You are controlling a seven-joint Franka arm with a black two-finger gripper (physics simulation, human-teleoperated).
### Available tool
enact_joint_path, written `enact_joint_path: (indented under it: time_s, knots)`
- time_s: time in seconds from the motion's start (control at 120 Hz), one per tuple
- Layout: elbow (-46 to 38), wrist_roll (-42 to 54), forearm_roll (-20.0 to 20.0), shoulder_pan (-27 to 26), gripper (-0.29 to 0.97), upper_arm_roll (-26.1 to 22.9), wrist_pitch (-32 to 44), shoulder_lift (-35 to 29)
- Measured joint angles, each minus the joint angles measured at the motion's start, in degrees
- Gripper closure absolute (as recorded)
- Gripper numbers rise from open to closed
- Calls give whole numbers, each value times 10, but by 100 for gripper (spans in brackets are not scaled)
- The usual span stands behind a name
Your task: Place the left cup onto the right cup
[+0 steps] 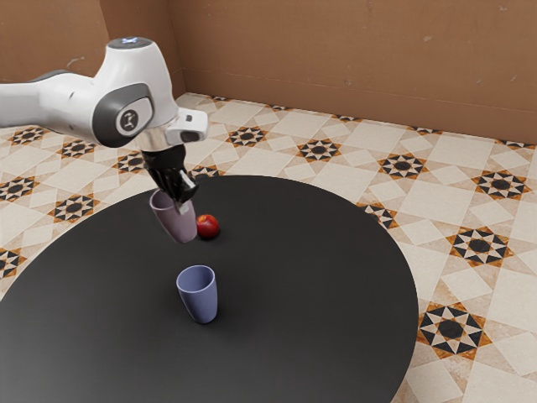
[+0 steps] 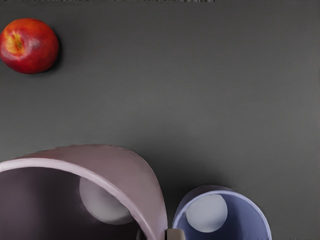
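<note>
Here the claw [image 1: 179, 198] is clamped on the rim of the pink cup [image 1: 174, 220], holding it tilted clear of the table [image 1: 319, 277]. The blue cup [image 1: 198, 294] stands upright, lower than the claw. The exterior view shows that lift. The wrist view looks into both cup mouths, close together, with an apple [image 2: 29, 45] beyond.

The exterior view looks down from high beside the arm [image 1: 75, 105], facing across the round black table [image 1: 336, 277], with tiled floor [image 1: 470, 185] and walls [image 1: 336, 50] behind. The wrist view rides on the arm and looks down, close over the tabletop. The 2 views share the pink cup [image 1: 172, 220], blue cup [image 1: 198, 292] and apple [image 1: 207, 225]
</note>
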Motion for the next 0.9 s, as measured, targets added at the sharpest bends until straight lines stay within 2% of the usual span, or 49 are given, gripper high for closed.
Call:
enact_joint_path:
  time_s: [0.267,0.642,0.9]
  knots:
    - [-32,1,0,-37,79,-1,-1,-31]
    - [-83,1,0,-34,79,-14,2,-75]
    - [-97,2,0,-33,79,-33,0,-82]
